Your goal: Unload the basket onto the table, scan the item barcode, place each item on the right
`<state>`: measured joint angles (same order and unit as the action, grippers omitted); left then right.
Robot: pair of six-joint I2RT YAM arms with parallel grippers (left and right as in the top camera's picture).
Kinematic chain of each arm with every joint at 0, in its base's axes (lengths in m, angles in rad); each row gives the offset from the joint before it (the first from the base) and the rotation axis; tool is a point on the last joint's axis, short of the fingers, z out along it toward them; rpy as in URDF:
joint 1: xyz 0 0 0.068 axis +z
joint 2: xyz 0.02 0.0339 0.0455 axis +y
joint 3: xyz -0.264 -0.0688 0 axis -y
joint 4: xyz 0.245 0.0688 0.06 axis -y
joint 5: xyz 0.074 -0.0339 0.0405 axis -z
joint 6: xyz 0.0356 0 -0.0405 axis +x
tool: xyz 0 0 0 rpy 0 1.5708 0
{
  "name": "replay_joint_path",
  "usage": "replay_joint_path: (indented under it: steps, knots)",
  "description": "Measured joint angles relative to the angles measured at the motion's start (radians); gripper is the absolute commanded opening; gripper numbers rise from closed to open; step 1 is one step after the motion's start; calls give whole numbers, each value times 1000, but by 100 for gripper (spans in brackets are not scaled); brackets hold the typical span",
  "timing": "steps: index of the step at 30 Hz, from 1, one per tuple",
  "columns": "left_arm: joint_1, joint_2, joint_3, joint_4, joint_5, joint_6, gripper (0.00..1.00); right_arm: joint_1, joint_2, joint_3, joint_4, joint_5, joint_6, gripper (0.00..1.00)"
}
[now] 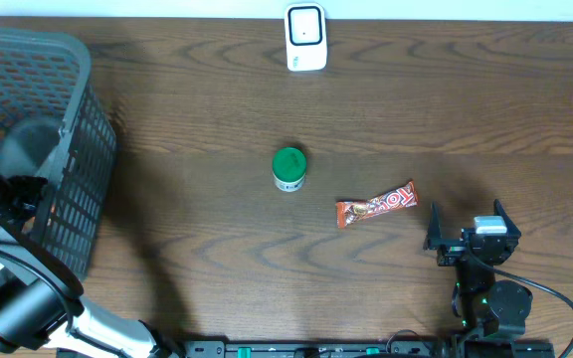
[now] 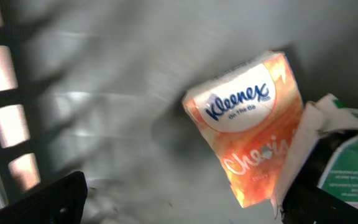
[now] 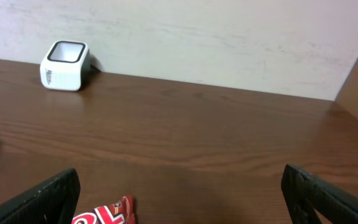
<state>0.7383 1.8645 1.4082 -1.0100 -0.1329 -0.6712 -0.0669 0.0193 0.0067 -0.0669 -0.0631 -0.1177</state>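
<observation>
The white barcode scanner [image 1: 305,38] stands at the table's far edge and shows far left in the right wrist view [image 3: 65,65]. A green-lidded tub [image 1: 288,169] stands mid-table, with a red candy bar [image 1: 377,204] to its right. My right gripper [image 1: 466,217] is open just right of the bar, whose end [image 3: 107,213] lies by the left finger of the gripper [image 3: 182,199]. My left arm [image 1: 13,194] reaches into the basket. The left gripper [image 2: 185,205] is open over an orange Kleenex pack [image 2: 253,124], nothing held. A barcode shows at the left wrist view's lower left edge.
A dark grey mesh basket [image 1: 68,129] fills the table's left side. Inside it, a green-and-white labelled packet [image 2: 350,158] lies against the Kleenex pack. The basket's slotted wall [image 2: 5,118] is at the left of the wrist view. A pale wall rises behind the scanner.
</observation>
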Motion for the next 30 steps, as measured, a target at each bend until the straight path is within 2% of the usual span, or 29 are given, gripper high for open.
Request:
replay_joint_path:
  steps: [5,7,10,12,14,17,19,21,24,27,30]
  knots:
    - [0,0,0,37,-51,-69,98,0,0,0,0,0,0,99]
    - [0,0,0,107,-3,-27,98,0,0,0,0,0,0,99]
    - [0,0,0,216,159,111,98,0,0,0,0,0,0,99]
    - [-2,0,0,228,229,161,98,0,0,0,0,0,0,99]
    - [-6,0,1,153,198,113,98,0,0,0,0,0,0,99]
    - [-9,0,-1,28,50,-19,98,0,0,0,0,0,0,99]
    - [-9,0,-4,75,2,-9,98,0,0,0,0,0,0,99]
    - [-9,0,-5,183,55,90,98,0,0,0,0,0,0,99]
    - [-9,-2,-4,281,273,221,98,0,0,0,0,0,0,99]
    - [-8,-7,-4,320,397,238,98,0,0,0,0,0,0,99]
    - [-8,-21,-4,277,410,193,98,0,0,0,0,0,0,99]
